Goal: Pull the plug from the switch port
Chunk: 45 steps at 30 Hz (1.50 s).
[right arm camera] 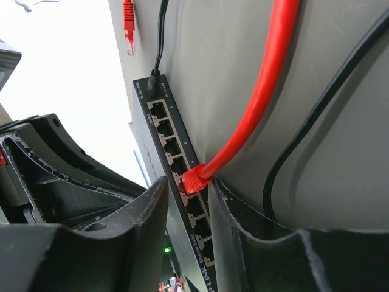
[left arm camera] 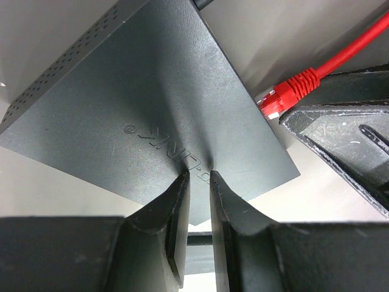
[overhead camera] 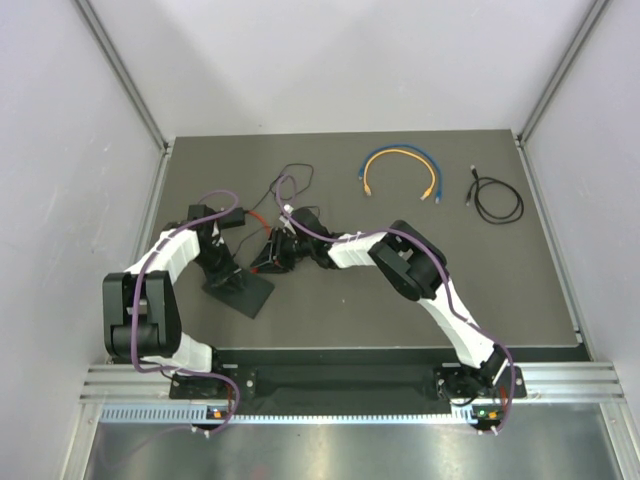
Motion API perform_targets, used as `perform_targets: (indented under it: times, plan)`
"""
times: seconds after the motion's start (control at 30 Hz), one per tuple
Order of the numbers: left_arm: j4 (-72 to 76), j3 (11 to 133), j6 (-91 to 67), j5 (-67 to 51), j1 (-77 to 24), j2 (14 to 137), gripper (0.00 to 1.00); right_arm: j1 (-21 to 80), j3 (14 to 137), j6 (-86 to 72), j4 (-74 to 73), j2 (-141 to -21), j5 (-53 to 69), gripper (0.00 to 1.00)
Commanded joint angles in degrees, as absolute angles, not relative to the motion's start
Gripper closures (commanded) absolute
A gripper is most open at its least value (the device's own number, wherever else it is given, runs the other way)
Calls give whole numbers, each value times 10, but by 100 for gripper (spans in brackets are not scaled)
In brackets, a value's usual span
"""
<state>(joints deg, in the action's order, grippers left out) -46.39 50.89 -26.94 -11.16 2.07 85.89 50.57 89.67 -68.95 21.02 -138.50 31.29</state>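
The switch point(overhead camera: 245, 292) is a flat matte-black slab lying at the mat's left centre. My left gripper point(overhead camera: 214, 266) stands on it; in the left wrist view the nearly closed fingertips point(left arm camera: 182, 182) rest on the switch's top point(left arm camera: 152, 91) near a corner, with nothing between them. The red plug point(right arm camera: 196, 179) sits in a middle port of the switch's port face point(right arm camera: 161, 125), and its red cable point(right arm camera: 267, 79) runs away upward. My right gripper point(right arm camera: 188, 181) is narrowly open, one finger on each side of the plug. The plug also shows in the left wrist view point(left arm camera: 285, 91).
A small black power adapter point(overhead camera: 228, 215) on a thin cord lies behind the left gripper. A black power lead point(right arm camera: 159, 36) is plugged in at the switch's end. A blue-and-yellow cable point(overhead camera: 400, 160) and a coiled black cable point(overhead camera: 497, 200) lie at the back right.
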Motion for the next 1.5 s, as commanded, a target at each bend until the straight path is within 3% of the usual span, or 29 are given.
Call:
perform_targets:
  times: [0.0, 0.5, 0.63, 0.8, 0.9, 1.17, 1.47]
  plan:
    - [-459, 506, -258, -103, 23, 877, 75, 529, 900, -689, 224, -1406, 303, 67]
    - [-458, 506, -258, -103, 22, 883, 75, 540, 884, -645, 179, -1402, 288, 68]
    - [-459, 507, -258, -102, 23, 883, 75, 541, 881, -648, 171, -1406, 284, 78]
    - [-461, 508, -258, -99, 22, 883, 75, 540, 880, -644, 151, -1404, 266, 83]
    - [-462, 508, -258, -97, 22, 888, 75, 540, 897, -636, 127, -1409, 260, 97]
    - [-479, 513, -267, -67, 21, 922, 74, 534, 885, -675, 212, -1407, 255, 100]
    - [-488, 515, -275, -45, 22, 926, 73, 512, 867, -852, 381, -1425, 259, 100]
